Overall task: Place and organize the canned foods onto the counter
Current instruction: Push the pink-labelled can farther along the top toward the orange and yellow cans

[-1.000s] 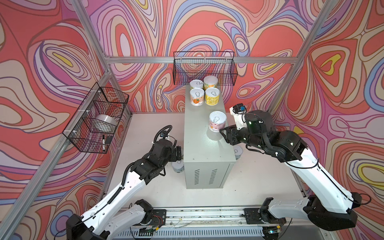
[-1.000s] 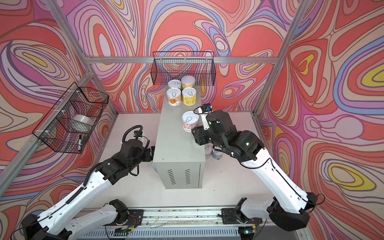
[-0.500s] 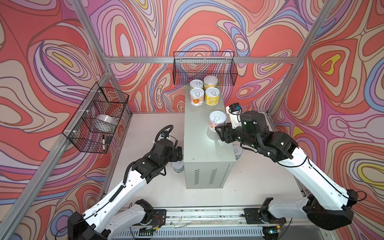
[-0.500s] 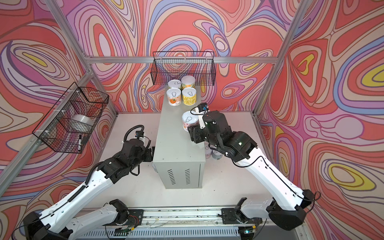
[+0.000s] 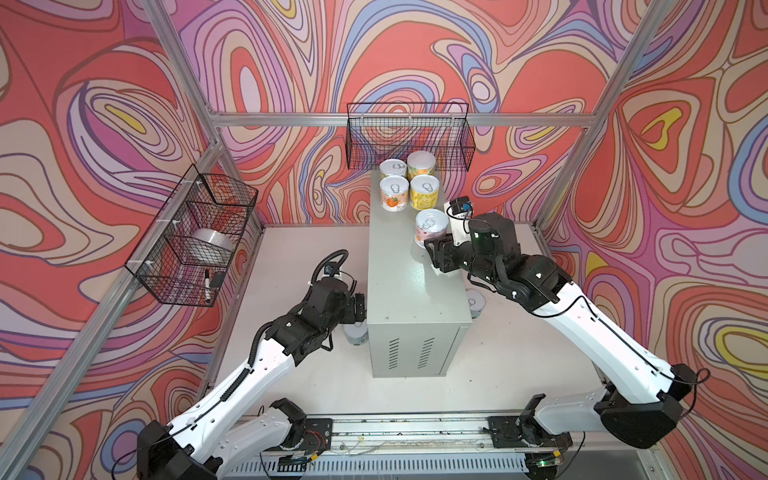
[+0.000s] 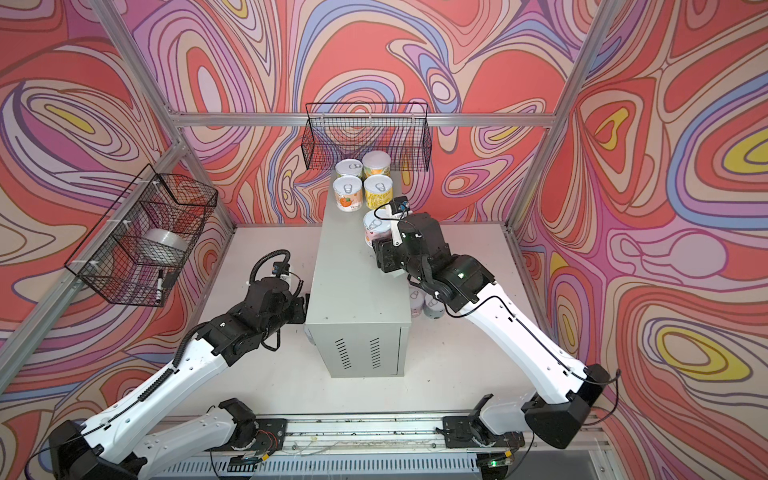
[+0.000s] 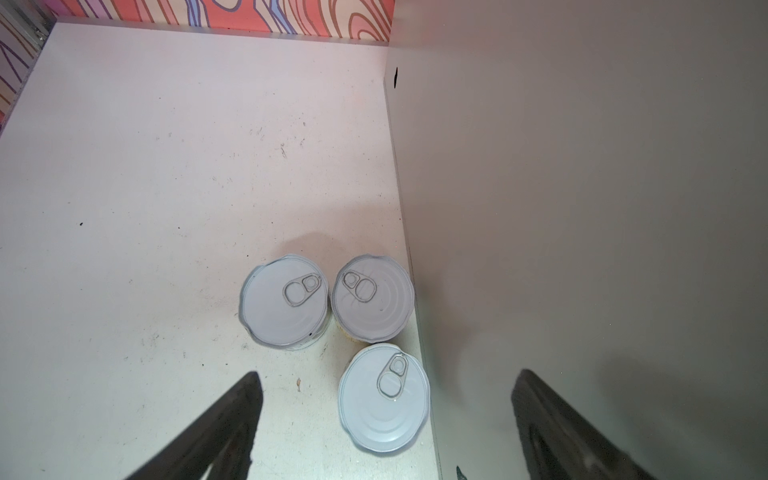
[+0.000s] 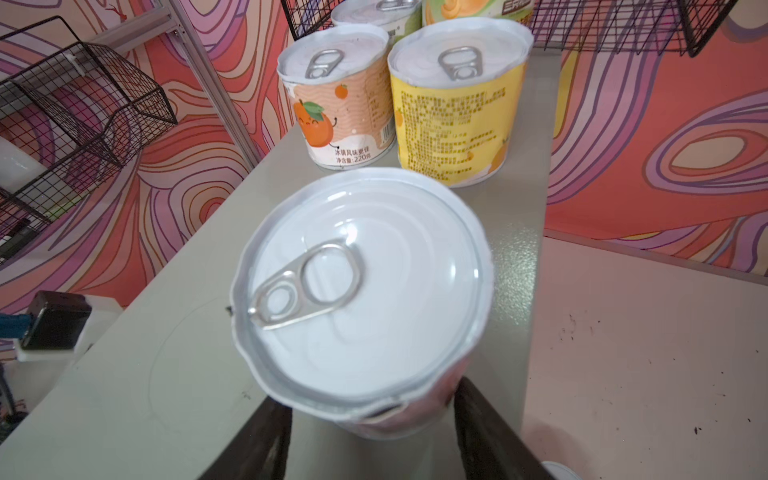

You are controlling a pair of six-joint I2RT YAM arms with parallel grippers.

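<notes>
Right wrist: right claw (image 8: 370,401) slightly open, pushing pink can (image 8: 361,291)

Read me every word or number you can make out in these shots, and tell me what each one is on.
"冰镇风味更佳": on the orange-fruit can, under the cartoon orange.
"净含量:220克": same can, the line below.
Yellow can: dense small print, too small to read.
Rear can: white characters cut off by the picture's edge, unreadable.
In both top views the labels are too small to read.
</notes>
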